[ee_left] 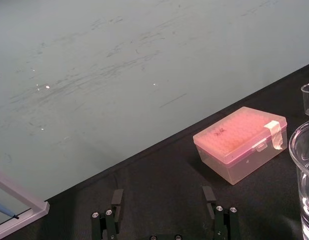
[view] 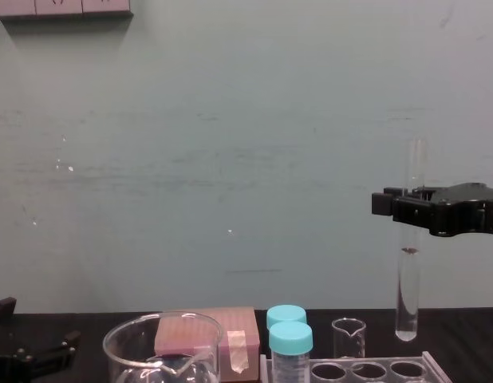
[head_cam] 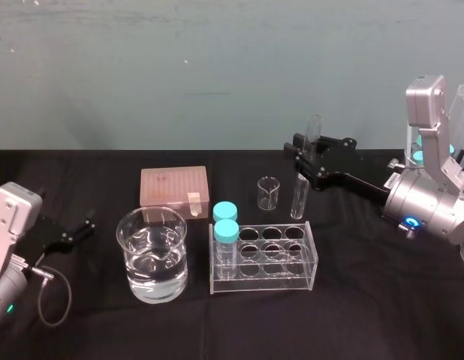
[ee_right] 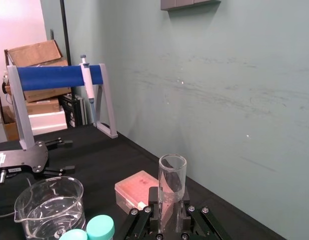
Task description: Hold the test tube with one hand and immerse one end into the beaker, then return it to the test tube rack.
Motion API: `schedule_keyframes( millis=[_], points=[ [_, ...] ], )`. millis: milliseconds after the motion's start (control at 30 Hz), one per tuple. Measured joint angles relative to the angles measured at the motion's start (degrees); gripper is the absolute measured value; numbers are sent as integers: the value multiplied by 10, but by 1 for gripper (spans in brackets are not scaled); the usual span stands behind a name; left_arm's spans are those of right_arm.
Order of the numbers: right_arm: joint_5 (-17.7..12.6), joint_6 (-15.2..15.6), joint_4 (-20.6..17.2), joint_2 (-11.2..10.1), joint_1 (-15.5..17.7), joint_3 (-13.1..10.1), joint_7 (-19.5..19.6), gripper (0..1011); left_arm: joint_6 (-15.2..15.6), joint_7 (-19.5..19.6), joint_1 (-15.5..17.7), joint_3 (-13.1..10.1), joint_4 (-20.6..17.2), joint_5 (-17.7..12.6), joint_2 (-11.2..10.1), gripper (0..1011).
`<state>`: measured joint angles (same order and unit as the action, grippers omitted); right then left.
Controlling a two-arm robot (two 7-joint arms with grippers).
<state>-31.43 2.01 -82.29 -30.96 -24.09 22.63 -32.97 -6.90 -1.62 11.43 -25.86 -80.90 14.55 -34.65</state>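
Now right hand [head_cam: 308,160] clamps test tube [head_cam: 299,199] upright over rack [head_cam: 263,289]; beaker [head_cam: 133,259] half full, clear liquid [head_cam: 157,279]; left hand [ee_left: 163,192] fingers apart.

The right hand [head_cam: 305,159] is a black two-fingered gripper on a silver cylindrical wrist [head_cam: 427,204] with a glowing blue ring light [head_cam: 410,223] and a small white label [head_cam: 393,182]. The left gripper [head_cam: 83,226] is black too, with a pale grey housing [head_cam: 13,214], a green light [head_cam: 8,307] and a looping grey cable [head_cam: 58,294]. Silver screws [ee_left: 105,213] stud its finger mounts.

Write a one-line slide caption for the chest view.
Right gripper holds the test tube upright, clear of the test tube rack; beaker at lower left, left gripper parked beside it.
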Motion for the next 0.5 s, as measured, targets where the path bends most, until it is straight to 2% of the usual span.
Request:
schedule_keyframes(
  millis=[500],
  points=[
    [0, -3, 4, 1, -2, 0, 3, 242, 0, 0, 0, 0, 0, 0, 0, 1000]
  ],
)
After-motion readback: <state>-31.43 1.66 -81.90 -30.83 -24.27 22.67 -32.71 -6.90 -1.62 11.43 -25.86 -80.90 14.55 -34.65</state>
